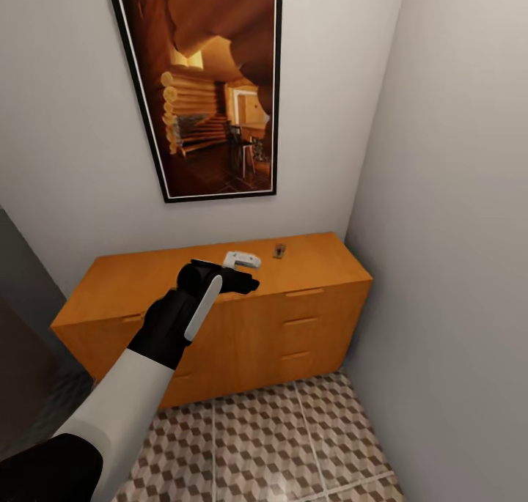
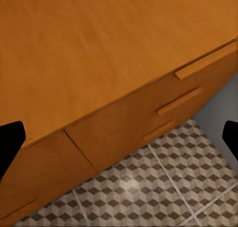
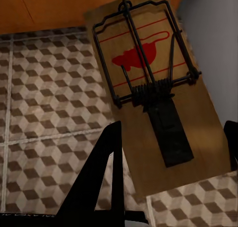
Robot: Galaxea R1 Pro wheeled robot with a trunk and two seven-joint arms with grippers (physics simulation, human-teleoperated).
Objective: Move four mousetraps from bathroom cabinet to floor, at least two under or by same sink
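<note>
1. Right gripper is clamped on a mousetrap, mid-frame in its wrist view, above the floor.
2. Left gripper hangs spread apart over the cabinet, centre frame.
3. Another trap lies on the cabinet top, right of centre.

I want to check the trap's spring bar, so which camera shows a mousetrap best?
The right wrist view: the tan wooden mousetrap looms close between the right gripper fingers, red mark clear. The head view shows another as a tiny speck on the orange-brown wooden cabinet.

Orange cabinet on cube-tiled floor; 1 mousetrap on top
</note>
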